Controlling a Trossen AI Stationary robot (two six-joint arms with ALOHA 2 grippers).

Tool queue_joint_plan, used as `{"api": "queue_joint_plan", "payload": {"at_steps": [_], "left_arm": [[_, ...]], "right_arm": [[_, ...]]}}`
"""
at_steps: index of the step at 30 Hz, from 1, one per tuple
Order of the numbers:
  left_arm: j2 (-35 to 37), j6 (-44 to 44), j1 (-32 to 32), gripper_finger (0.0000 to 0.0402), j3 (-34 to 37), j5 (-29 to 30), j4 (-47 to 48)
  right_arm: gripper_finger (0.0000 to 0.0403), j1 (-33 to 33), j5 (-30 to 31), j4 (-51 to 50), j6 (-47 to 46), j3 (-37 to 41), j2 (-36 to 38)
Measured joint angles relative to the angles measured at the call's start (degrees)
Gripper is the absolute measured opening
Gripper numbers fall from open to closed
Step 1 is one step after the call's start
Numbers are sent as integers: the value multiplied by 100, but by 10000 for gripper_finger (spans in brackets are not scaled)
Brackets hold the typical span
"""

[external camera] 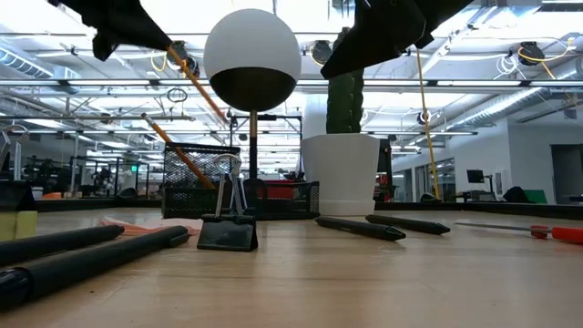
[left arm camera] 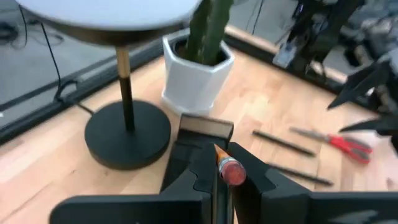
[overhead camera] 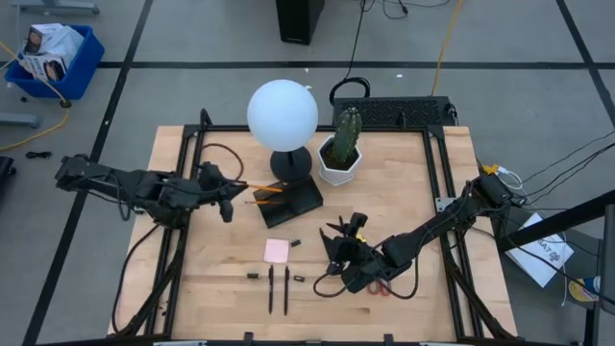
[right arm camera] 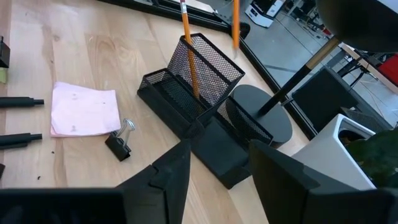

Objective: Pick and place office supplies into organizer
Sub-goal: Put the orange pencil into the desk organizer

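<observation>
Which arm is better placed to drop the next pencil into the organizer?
Left. Its tool is shut on an orange pencil right beside the organizer. The right tool is open, empty, and farther off, near the scissors.

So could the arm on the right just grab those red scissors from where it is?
Probably yes. The red-handled scissors lie flat on the table right beside the right gripper, which is open and empty; nothing lies over them, though the arm itself partly hides them from above.
</observation>
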State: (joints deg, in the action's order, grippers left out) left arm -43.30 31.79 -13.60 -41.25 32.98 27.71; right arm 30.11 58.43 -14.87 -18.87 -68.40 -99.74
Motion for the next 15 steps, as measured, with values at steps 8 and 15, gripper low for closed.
{"api": "queue_joint_plan", "payload": {"at_steps": [8,15], "left_arm": [[-590,51,342,23,2,-182,90],[-996,163,552,30,2,-455,85]], "right_arm": [[155,-4,0,0,-3,0,0],[155,-4,-4,0,-22,0,0]]}}
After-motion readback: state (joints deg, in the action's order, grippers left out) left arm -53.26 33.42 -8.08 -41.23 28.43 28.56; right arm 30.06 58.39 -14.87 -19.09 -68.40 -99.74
